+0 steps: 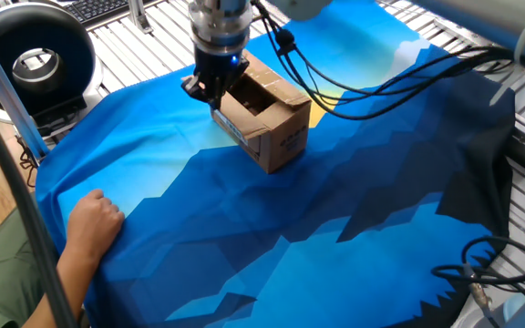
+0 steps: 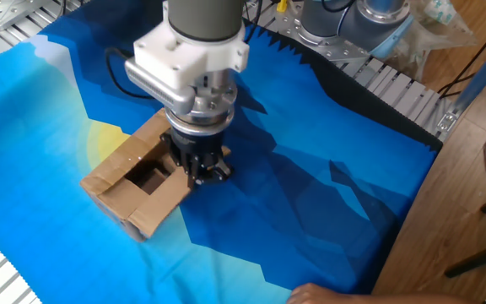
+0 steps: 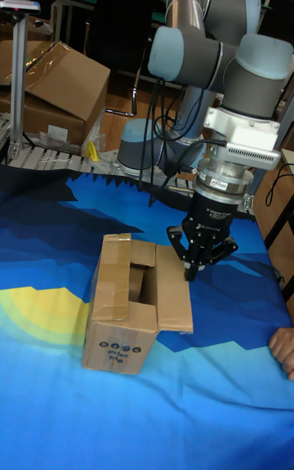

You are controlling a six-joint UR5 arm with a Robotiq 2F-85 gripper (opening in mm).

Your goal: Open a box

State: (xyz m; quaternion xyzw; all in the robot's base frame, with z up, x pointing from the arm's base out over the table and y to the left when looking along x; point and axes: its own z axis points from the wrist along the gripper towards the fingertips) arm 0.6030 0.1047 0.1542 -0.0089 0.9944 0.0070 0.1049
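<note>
The box (image 1: 276, 137) is a small brown carton on the blue cloth, also visible in the other fixed view (image 2: 121, 198) and the tall fixed view (image 3: 122, 331). One long top flap (image 3: 174, 298) is folded outward and its dark inside shows (image 2: 150, 179). The opposite taped flap (image 3: 114, 270) still lies flat over the top. My gripper (image 3: 192, 268) points straight down at the outer edge of the folded flap (image 2: 165, 203), beside the box (image 1: 210, 91) (image 2: 202, 173). Its fingers stand close together; whether they pinch the flap cannot be told.
A person's hand (image 1: 94, 219) rests on the cloth's near-left corner (image 3: 283, 351). A black round device (image 1: 35, 59) sits at the back left. Black cables (image 1: 381, 77) hang over the cloth behind the box. A large carton (image 3: 57, 90) stands beyond the table.
</note>
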